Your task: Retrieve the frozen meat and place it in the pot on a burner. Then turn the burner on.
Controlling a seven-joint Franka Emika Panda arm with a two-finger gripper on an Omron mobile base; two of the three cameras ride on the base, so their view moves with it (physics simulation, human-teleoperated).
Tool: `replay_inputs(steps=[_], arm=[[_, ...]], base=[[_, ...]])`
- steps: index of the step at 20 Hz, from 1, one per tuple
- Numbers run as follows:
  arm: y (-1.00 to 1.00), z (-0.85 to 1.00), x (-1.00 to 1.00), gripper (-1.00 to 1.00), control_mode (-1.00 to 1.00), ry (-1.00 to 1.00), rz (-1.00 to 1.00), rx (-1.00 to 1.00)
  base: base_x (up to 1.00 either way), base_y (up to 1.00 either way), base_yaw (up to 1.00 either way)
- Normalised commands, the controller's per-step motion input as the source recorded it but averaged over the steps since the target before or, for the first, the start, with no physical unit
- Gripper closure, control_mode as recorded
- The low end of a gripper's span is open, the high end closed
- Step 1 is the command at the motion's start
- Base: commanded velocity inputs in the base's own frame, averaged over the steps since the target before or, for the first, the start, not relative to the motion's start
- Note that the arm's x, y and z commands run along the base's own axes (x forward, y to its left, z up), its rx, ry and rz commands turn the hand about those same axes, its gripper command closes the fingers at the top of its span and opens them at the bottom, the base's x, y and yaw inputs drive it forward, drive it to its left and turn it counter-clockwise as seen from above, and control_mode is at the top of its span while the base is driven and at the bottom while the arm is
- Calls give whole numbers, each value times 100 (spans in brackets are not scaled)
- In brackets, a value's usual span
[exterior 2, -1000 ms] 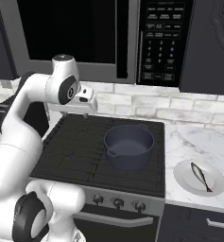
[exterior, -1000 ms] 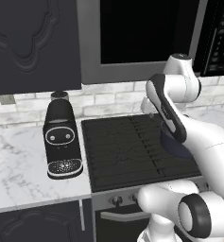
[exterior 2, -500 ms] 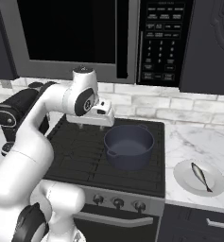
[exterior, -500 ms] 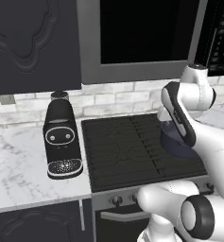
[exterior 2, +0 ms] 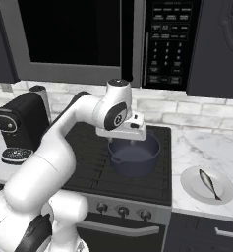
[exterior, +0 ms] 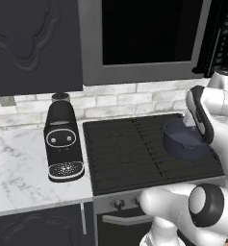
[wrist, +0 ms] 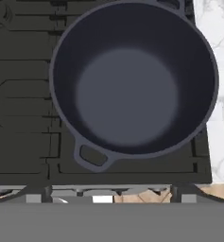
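Kitchen cooktop [exterior 2: 88,162]: my arm has swung over the pot [exterior 2: 134,154].
Pincer [exterior 2: 131,141] spread open, nothing held; pot looks empty, so the meat isn't delivered.

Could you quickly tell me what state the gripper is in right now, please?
Gripper: open, holding nothing, poised above the empty pot on the cooktop.

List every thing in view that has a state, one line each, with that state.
pot: on the cooktop, empty
gripper: above the pot, open, holding nothing
cooktop: no flame visible
microwave: door shut
plate: on the counter, holds a fish
coffee machine: upright on the counter
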Motion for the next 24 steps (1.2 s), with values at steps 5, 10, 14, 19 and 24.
replay_inputs(steps=[5,10,14,19,24], arm=[[-99,-1,0,-100,-100,0,4,0],[-86,-16,3,-100,-100,4,1,0],[-77,-33,3,-100,-100,2,0,-3],[-48,-27,7,-100,-100,3,0,1],[-35,-20,14,-100,-100,0,0,0]], base=[[0,0,0],[0,0,0],[0,0,0],[0,0,0],[0,0,0]])
